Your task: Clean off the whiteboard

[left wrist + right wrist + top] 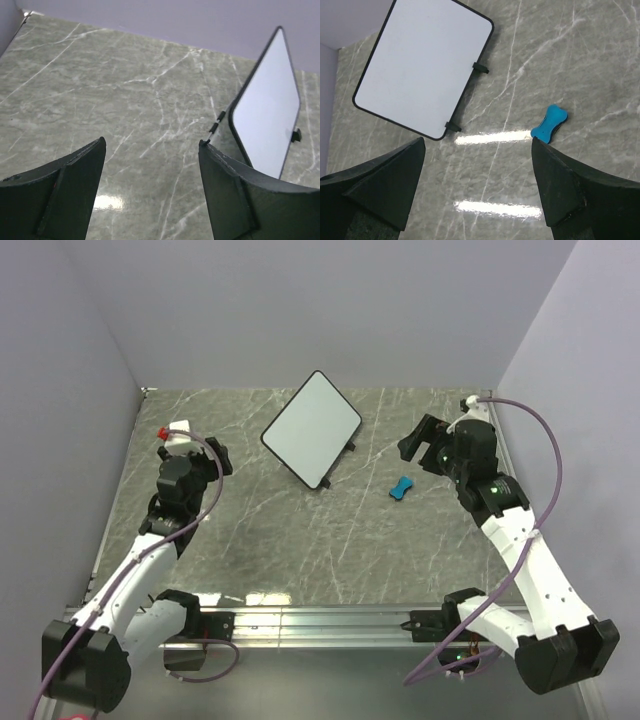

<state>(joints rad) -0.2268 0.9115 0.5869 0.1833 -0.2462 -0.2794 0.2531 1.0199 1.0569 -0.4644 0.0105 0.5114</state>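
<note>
The whiteboard (312, 428) lies at the back middle of the table, turned diagonally, its two black feet on the right edge. Its face shows plain white with no marks, also in the left wrist view (267, 110) and the right wrist view (420, 65). A small blue bone-shaped eraser (401, 488) lies on the table to the board's right and shows in the right wrist view (549, 123). My left gripper (213, 456) is open and empty, left of the board (152, 142). My right gripper (418, 440) is open and empty, above the table just right of the eraser (477, 141).
The grey marbled table (300, 540) is closed in by pale walls at the left, back and right. A metal rail (320, 620) with the arm bases runs along the near edge.
</note>
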